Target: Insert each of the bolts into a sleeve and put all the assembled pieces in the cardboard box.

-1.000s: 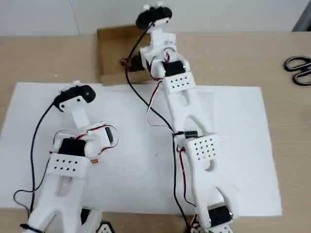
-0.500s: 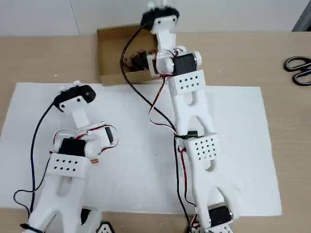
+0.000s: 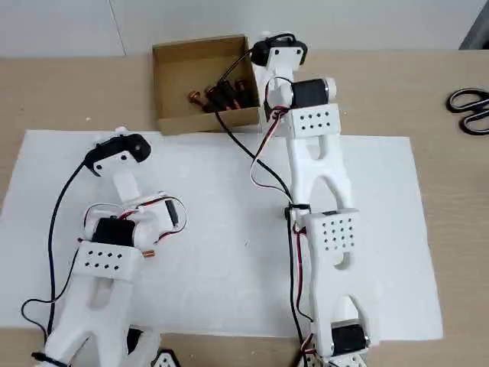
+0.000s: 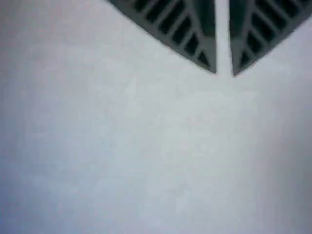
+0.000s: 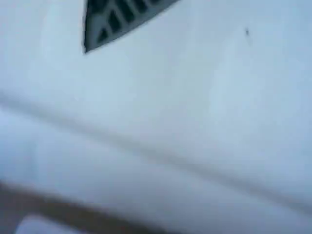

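Your left gripper point(image 4: 224, 72) hangs over the white sheet of paper point(image 3: 214, 229) that covers the middle of the light wooden table point(image 3: 69, 92). Its two dark ribbed fingers point(image 4: 180, 29) are drawn together with only a thin slit between them, and nothing is held there. In the high view that arm sits over the left part of the sheet, well apart from the box.

Your right gripper point(image 3: 276, 55) is stretched out to the far side of the table, just beside the right wall of the open brown cardboard box point(image 3: 183, 65). You cannot tell from these views whether it is apart or together. Its wrist view is blurred and shows pale surface with one dark ribbed part at the edge.

Inside the box, a cluster of dark sleeves with copper-coloured bolts point(image 3: 218, 98) lies against the near wall, towards the right corner.

A pair of black-handled scissors point(image 3: 470, 111) lies at the table's right edge.
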Robot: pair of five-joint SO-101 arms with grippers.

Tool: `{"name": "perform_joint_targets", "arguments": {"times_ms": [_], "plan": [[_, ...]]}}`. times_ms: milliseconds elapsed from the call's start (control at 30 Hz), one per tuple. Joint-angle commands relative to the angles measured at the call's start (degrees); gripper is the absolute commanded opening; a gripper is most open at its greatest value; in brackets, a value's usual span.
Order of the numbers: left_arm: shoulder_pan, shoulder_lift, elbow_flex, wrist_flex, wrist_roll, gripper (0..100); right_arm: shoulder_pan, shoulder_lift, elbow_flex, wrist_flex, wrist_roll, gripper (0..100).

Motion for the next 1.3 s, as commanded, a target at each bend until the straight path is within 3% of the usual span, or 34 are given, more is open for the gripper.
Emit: {"name": "perform_joint_targets", "arguments": {"times_ms": [0, 333, 667, 1067, 1267], "plan": [[0.26, -0.26, -1.36, -0.18, -0.53, 1, 0.48, -9.89, 11.69, 0.84, 0.88, 24.2], [0.26, -0.26, -1.45, -0.26, -0.53, 1, 1.89, -18.59, 34.29, 0.84, 2.9, 24.2], [0.26, -0.26, -1.45, -0.26, -0.53, 1, -2.33, -33.45, 50.55, 0.84, 8.0, 24.2], [0.26, -0.26, -1.45, 0.0, -0.53, 1, -0.75, -36.7, 53.89, 0.75, 33.49, 24.2], [0.26, -0.35, -1.45, 0.0, -0.53, 1, -0.13, -36.62, 54.42, 0.75, 41.49, 24.2]]}}
